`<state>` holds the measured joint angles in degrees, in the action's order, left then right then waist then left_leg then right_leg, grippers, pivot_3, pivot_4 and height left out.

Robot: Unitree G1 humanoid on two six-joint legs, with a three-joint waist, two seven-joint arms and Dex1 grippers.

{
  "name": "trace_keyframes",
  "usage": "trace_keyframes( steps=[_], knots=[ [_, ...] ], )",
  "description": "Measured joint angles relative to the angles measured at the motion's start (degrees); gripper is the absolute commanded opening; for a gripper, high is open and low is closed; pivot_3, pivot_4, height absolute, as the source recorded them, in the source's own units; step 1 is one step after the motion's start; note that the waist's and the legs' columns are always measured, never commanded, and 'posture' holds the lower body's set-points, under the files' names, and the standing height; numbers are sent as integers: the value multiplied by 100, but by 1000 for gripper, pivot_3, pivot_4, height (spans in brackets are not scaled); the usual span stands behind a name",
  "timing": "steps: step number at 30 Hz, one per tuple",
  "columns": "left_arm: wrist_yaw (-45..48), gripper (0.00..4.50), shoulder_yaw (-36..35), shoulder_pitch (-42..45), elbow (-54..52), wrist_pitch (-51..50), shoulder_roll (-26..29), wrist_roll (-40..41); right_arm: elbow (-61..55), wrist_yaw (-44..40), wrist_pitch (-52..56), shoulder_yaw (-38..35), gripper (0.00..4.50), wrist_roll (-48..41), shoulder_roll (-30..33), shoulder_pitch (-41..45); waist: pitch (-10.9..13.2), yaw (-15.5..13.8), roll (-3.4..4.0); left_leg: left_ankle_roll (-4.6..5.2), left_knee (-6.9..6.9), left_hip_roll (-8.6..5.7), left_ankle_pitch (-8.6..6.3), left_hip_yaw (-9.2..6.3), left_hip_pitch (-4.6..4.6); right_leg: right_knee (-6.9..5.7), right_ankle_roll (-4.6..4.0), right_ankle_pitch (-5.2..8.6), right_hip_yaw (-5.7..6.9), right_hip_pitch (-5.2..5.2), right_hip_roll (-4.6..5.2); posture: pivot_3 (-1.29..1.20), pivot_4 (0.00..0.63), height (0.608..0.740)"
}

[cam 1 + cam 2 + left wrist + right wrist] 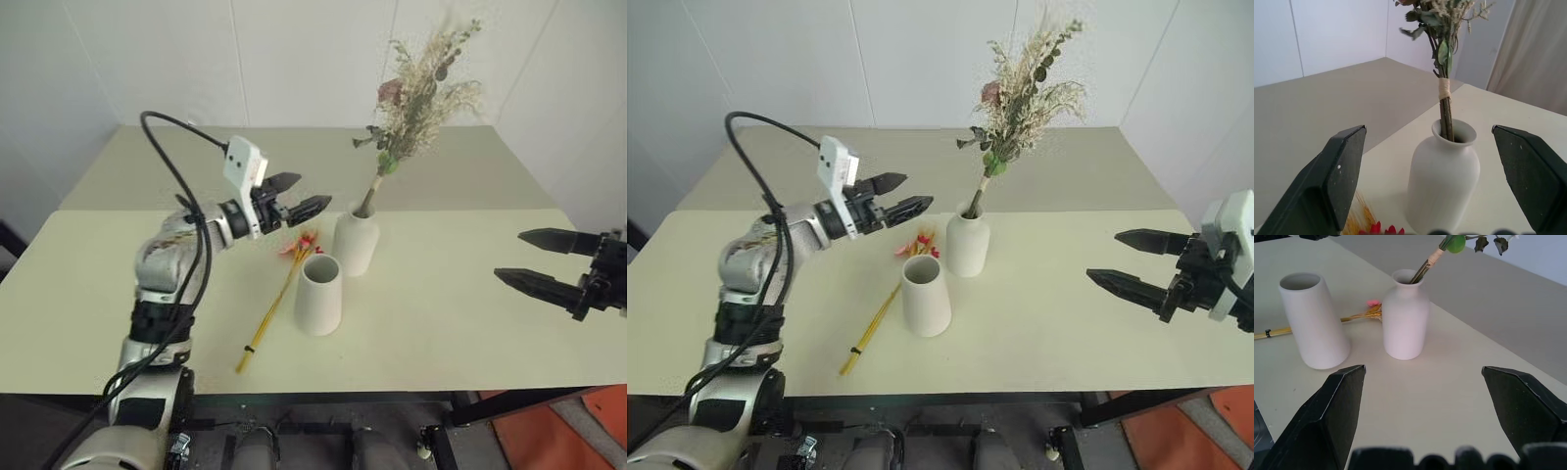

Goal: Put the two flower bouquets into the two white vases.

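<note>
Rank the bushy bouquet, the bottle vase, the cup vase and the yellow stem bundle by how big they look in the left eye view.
1. Bushy bouquet
2. Yellow stem bundle, long but thin
3. Cup vase and bottle vase: look alike, cup nearer, unranked

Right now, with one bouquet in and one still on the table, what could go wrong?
The bushy bouquet leans tall out of the bottle vase, so a knock could tip it. The slim bundle lies flat beside the cup vase; reaching for it with the left gripper could shove the cup.
</note>
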<state>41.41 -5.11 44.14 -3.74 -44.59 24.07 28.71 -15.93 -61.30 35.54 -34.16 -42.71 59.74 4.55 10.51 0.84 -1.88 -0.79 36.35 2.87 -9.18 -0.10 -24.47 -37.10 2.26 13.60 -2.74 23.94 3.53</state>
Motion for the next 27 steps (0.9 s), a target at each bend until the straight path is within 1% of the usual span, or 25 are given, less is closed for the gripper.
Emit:
trace_keyframes(
  steps=[3, 4, 5, 7, 8, 10, 12, 17, 18, 21, 23, 27],
  knots=[
    [-85, 4484, -42, -35, -268, -662, 362, 194, 69, -36, -25, 41, 4500, 45, 0, 79, 0, -11, 0, 0, 0, 0, 0, 0, 2, 1, 0, 0, 1, -3, 0, 0, 150, 740],
    [-98, 4484, -3, -31, -359, -956, 560, 229, 77, -61, -35, 65, 4500, 67, 0, 89, 0, -5, 0, 0, 0, 0, 0, 0, 3, 1, 0, 0, 1, -3, 0, 0, 150, 740],
    [-127, 4484, 103, -2, -411, -1283, 766, 236, 80, -79, -42, 89, 4500, 87, 0, 90, 0, -1, 0, 0, -1, 0, 0, 0, 5, 1, 0, 1, 0, -3, 0, 0, 150, 740],
    [-331, 4484, 597, 257, -382, -2368, 1188, 148, 98, -128, -45, 140, 4500, 95, 1, 92, 0, -7, 0, 0, -2, -1, 0, 0, 8, -1, 1, 1, 0, -5, 0, 0, 150, 740],
    [-445, 4484, 795, 389, -314, -2823, 1263, 82, 100, -155, -48, 162, 4500, 95, 1, 104, 0, -11, 0, 0, -2, -2, 0, -1, 10, 0, 2, 1, 0, -8, 0, 0, 150, 740],
    [-599, 4484, 1080, 589, -127, -3573, 1286, 55, 118, -228, -62, 188, 4500, 96, 9, 135, 0, -4, 0, 0, -1, -1, 0, -1, 9, 1, 2, 2, 0, -9, 0, 0, 150, 740],
    [-582, 4484, 1376, 677, -16, -3937, 1280, 80, 189, -283, -80, 205, 4500, 103, 27, 203, 0, 3, 0, 0, -3, -1, 0, -1, 7, 2, 1, 2, 0, -4, 0, 0, 150, 740],
    [-676, 4484, 1891, 743, 248, -4054, 977, 10, 281, -508, -177, 269, 4500, 142, 115, 381, 0, 1, -1, 0, -5, -1, 0, 0, 5, 1, 0, 1, 0, -1, 0, 0, 150, 740],
    [-719, 4299, 2049, 743, 259, -4022, 958, -84, 301, -571, -183, 296, 4500, 149, 165, 389, 0, 5, 0, 0, -5, -1, 0, 0, 6, 1, 0, 1, -2, -1, 0, 0, 150, 740],
    [-829, 3553, 2491, 742, 376, -3904, 858, -303, 334, -721, -236, 398, 4500, 163, 217, 480, 0, 7, -1, 0, -5, -2, 0, 0, 6, 1, -1, 1, -4, 0, 0, 0, 150, 740],
    [-879, 2965, 2622, 738, 457, -3887, 753, -397, 400, -866, -247, 427, 4500, 160, 284, 529, 0, 1, -1, 0, -4, -2, 0, 0, 5, 1, -1, 1, -4, 0, 0, 0, 150, 740],
    [-953, 1664, 2642, 724, 464, -3816, 732, -531, 499, -1174, -259, 428, 4500, 146, 457, 608, 0, 5, 0, 0, -5, -2, 0, 0, 6, 1, -1, 1, -4, 0, 0, 0, 150, 740]
  ],
)
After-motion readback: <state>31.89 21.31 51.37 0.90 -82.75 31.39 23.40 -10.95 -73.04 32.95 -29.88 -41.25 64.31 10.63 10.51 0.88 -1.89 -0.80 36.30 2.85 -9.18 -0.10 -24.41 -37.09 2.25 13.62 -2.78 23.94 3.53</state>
